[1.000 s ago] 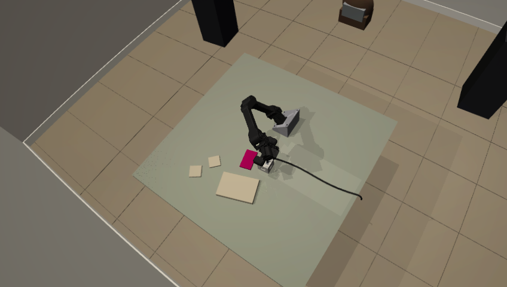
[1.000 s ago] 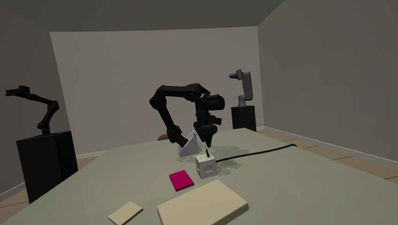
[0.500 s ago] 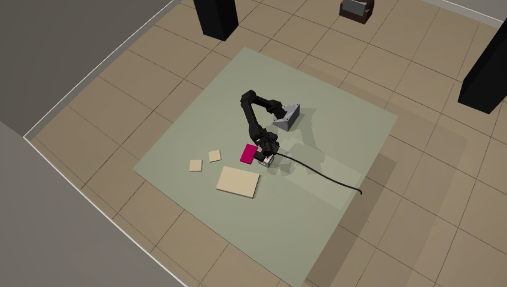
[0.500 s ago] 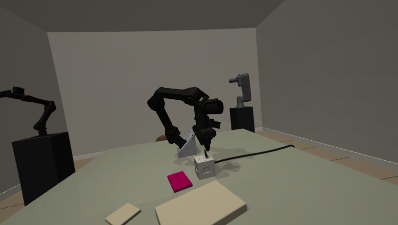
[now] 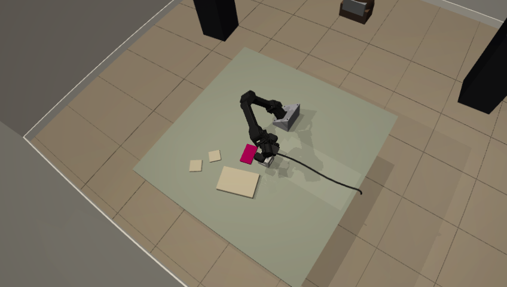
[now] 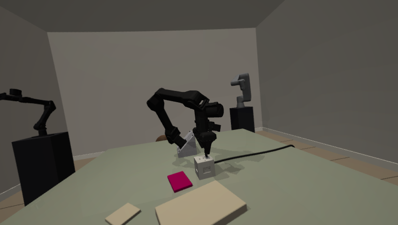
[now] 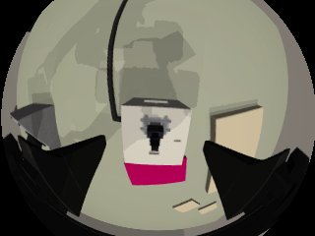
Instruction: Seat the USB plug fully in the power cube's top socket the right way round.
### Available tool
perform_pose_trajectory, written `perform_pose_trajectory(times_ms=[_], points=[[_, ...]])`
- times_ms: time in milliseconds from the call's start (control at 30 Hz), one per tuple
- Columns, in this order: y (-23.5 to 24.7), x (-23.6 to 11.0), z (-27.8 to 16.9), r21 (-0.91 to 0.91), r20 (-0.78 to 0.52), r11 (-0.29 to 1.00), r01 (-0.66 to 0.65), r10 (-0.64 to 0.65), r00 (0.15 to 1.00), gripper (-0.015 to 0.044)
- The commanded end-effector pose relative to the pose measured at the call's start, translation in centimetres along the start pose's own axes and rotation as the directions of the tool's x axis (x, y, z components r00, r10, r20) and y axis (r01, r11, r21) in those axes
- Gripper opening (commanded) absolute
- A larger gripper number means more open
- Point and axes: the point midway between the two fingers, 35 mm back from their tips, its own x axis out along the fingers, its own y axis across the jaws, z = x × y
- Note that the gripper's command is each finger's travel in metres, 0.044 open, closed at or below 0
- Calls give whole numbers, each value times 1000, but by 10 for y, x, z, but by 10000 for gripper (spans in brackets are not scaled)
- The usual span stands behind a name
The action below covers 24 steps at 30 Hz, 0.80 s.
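The pale power cube (image 5: 265, 163) (image 6: 205, 170) (image 7: 132, 145) stands upright on the table. The black USB plug (image 7: 156, 132) stands up from its top face, in a grey-marked socket; in the exterior view it is mostly hidden by the fingers. How deep it sits and which way round it is cannot be told. My gripper (image 6: 206, 153) (image 7: 155, 145) is open and empty, pointing down over the cube. In the wrist view the fingertips stand wide apart, left and right of the plug, with gaps on both sides.
A black cable (image 5: 320, 173) (image 6: 251, 153) (image 7: 110, 59) runs from beside the cube towards the table edge. A magenta block (image 5: 248, 153) (image 6: 179, 181) (image 7: 155, 174) lies close to the cube. A large beige slab (image 5: 237, 182) (image 6: 201, 205) (image 7: 238, 135) and two small tiles (image 5: 214, 155) (image 5: 195, 165) lie beyond.
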Motion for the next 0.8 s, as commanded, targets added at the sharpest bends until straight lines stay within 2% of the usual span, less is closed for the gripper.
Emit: perform_pose_trajectory(times_ms=[0, 33, 600, 767], points=[[0, 3, -1, -4, -4, 1000, -2, 2, 1000, 440], [0, 3, -1, -4, -4, 1000, -2, 2, 1000, 440], [0, 1, 0, 0, 0, 1000, -1, 1, 1000, 0], [0, 1, 0, 0, 0, 1000, -1, 1, 1000, 0]])
